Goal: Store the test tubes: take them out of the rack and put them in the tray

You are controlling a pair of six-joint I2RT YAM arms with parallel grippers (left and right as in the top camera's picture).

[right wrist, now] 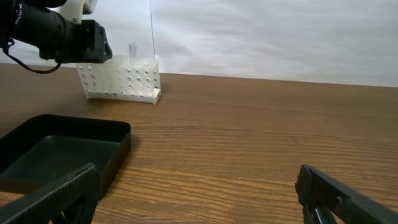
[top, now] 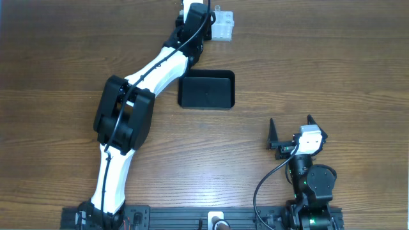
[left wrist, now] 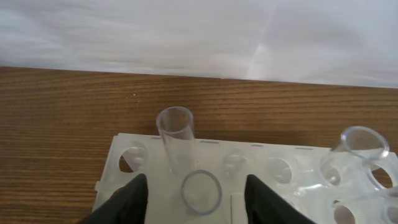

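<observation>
Tube (left wrist: pixel 201 191) is likely light, slick, brittle: pinch gently below rim. Left claw (left wrist: pixel 195 179) is open astride it, 12 o'clock of tray (top: pixel 206 91).

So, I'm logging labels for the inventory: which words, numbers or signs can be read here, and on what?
None can be read. The white plastic test tube rack, the clear test tubes, the black rectangular tray and the brown wooden table bear no visible print.
</observation>
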